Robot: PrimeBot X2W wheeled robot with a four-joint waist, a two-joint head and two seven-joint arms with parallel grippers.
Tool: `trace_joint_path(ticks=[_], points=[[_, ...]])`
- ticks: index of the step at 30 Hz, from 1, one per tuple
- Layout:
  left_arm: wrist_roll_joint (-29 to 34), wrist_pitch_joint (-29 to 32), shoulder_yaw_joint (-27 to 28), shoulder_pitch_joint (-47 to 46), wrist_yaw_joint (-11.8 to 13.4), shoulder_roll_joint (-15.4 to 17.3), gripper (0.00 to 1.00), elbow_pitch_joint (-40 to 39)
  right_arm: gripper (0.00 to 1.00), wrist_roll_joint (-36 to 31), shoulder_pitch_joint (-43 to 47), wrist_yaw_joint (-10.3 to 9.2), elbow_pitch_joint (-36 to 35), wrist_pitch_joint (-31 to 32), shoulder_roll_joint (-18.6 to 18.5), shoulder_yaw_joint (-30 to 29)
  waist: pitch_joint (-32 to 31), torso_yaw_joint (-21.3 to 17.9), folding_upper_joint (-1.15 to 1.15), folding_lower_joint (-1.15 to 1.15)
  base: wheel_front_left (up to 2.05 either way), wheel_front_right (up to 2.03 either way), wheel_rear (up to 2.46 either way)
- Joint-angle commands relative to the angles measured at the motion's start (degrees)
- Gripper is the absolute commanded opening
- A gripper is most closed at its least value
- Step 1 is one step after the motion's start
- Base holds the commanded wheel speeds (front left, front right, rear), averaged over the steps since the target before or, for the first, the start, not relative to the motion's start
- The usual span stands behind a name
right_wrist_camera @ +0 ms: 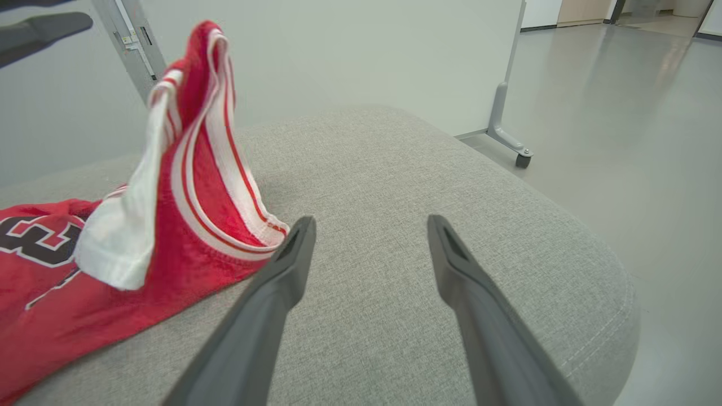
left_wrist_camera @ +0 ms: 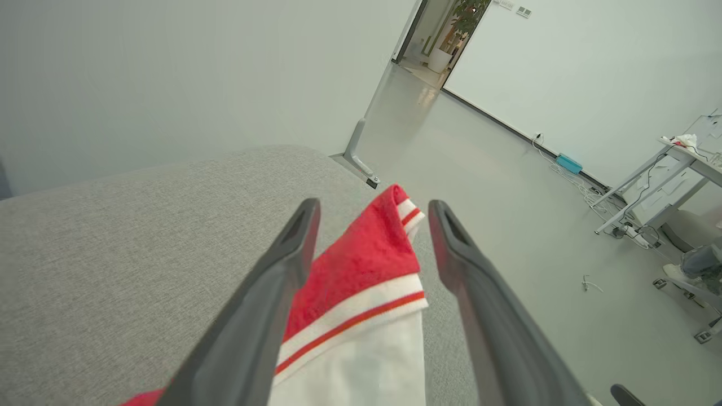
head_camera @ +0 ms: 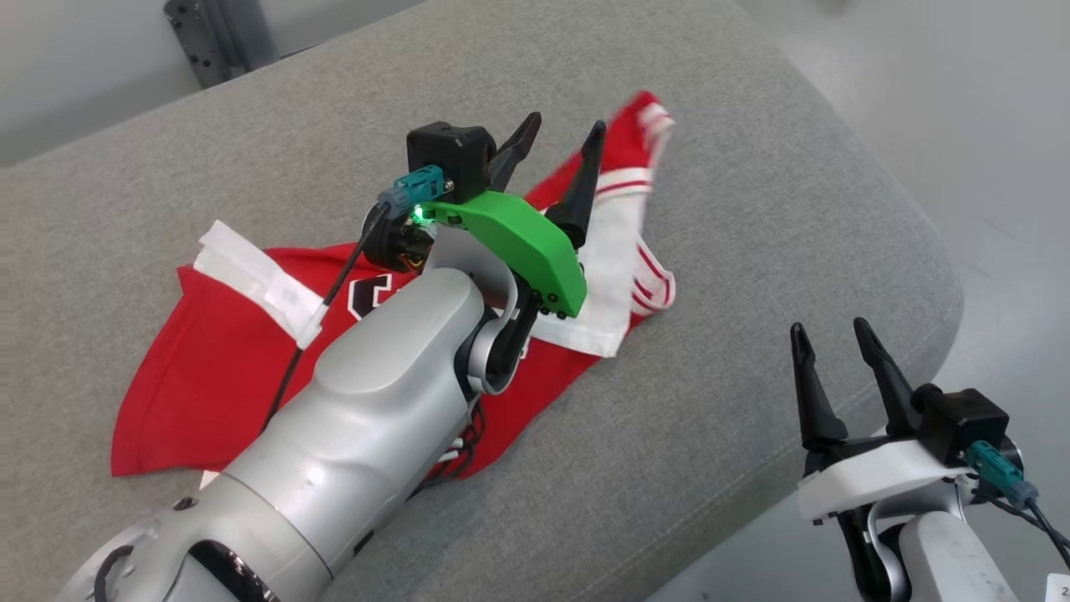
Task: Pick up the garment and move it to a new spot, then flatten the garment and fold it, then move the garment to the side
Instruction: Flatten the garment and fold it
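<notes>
A red garment (head_camera: 209, 368) with white trim and a dark printed figure lies rumpled on the grey cushioned surface (head_camera: 710, 209). My left gripper (head_camera: 563, 125) hovers open above the garment's far end. In the left wrist view that red-and-white striped end (left_wrist_camera: 366, 254) shows between and beneath the spread fingers of the left gripper (left_wrist_camera: 375, 206). From the right wrist the same end of the garment (right_wrist_camera: 192, 225) stands up in a peak, with no finger touching it. My right gripper (head_camera: 830, 328) is open and empty at the surface's near right edge; in its wrist view the right gripper (right_wrist_camera: 372, 221) is beside the cloth.
The cushion's rounded edge (head_camera: 936, 276) drops to a pale floor (head_camera: 986, 125) on the right. A grey stand leg with a caster (right_wrist_camera: 510, 144) rests on the floor beyond the surface. A desk with cables (left_wrist_camera: 665, 186) stands far off near the wall.
</notes>
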Motion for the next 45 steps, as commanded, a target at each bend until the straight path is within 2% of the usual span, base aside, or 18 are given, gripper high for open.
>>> trace_joint_path(ticks=[1, 4, 8, 12, 18, 22, 26, 29, 33, 40, 45], points=[[0.71, -0.02, 0.18, 1.68, -0.53, 0.30, 1.00, 0.23, 1.00, -0.17, 1.02, 0.00, 0.01, -0.17, -0.03, -0.78, -0.55, 1.84, 0.00, 0.00, 0.00, 0.00, 0.00], [2.17, -0.02, 2.78, 4.69, -0.29, 1.37, 1.00, -0.50, 1.00, -0.60, 2.07, 0.00, 0.01, -0.17, -0.02, -1.96, -1.77, 3.75, 0.00, 0.00, 0.00, 0.00, 0.00], [4.96, -0.02, 6.10, 11.93, 1.30, 5.90, 1.00, -4.89, 1.00, -1.77, 3.96, 0.00, -0.52, -0.17, -0.05, -3.37, -3.82, 6.55, 0.00, 0.00, 0.00, 0.00, 0.00], [7.25, -0.02, 8.96, 20.92, 4.09, 11.18, 1.00, -11.44, 1.00, -3.31, 5.59, 0.00, -1.11, -0.17, -0.05, -4.57, -5.74, 9.21, 0.00, 0.00, 0.00, 0.00, 0.00], [6.96, -0.03, 13.79, 31.93, 9.09, 17.92, 1.00, -19.76, 1.00, -4.62, 7.13, 0.00, -1.89, -0.17, -0.58, -5.24, -7.30, 12.41, 0.00, 0.00, 0.00, 0.00, 0.00], [5.63, 0.07, 16.07, 36.87, 11.59, 20.75, 1.00, -22.27, 1.00, -4.97, 7.13, 0.00, -2.17, -0.17, -0.97, -4.62, -7.43, 13.36, 0.00, 0.00, 0.00, 0.00, 0.00], [4.27, 0.08, 17.98, 39.14, 12.51, 22.37, 1.00, -23.74, 1.00, -5.01, 7.03, 0.00, -2.51, -0.17, -1.05, -4.22, -7.12, 13.94, 0.00, 0.00, 0.00, 0.00, 0.00], [4.26, 0.32, 18.36, 38.49, 12.52, 23.28, 1.00, -24.00, 1.00, -4.79, 6.98, 0.00, -2.44, -0.17, -1.34, -3.95, -6.84, 14.17, 0.00, 0.00, 0.00, 0.00, 0.00], [3.50, 2.91, 18.04, 36.45, 11.27, 24.02, 1.00, -23.51, 1.00, -4.64, 6.47, 0.00, -2.28, -0.17, -1.46, -3.56, -6.38, 14.10, 0.00, 0.00, 0.00, 0.00, 0.00], [2.88, 8.38, 17.41, 31.86, 9.71, 25.28, 1.00, -17.72, 1.00, -4.34, 5.19, 0.00, -2.15, -0.17, -1.29, -2.25, -4.91, 12.67, 0.00, 0.00, 0.00, 0.00, 0.00], [1.29, 12.27, 17.17, 29.67, 7.28, 24.93, 1.00, -13.48, 1.00, -4.05, 4.99, 0.00, -1.92, -0.17, -1.15, -2.27, -3.99, 11.88, 0.00, 0.00, 0.00, 0.00, 0.00]])
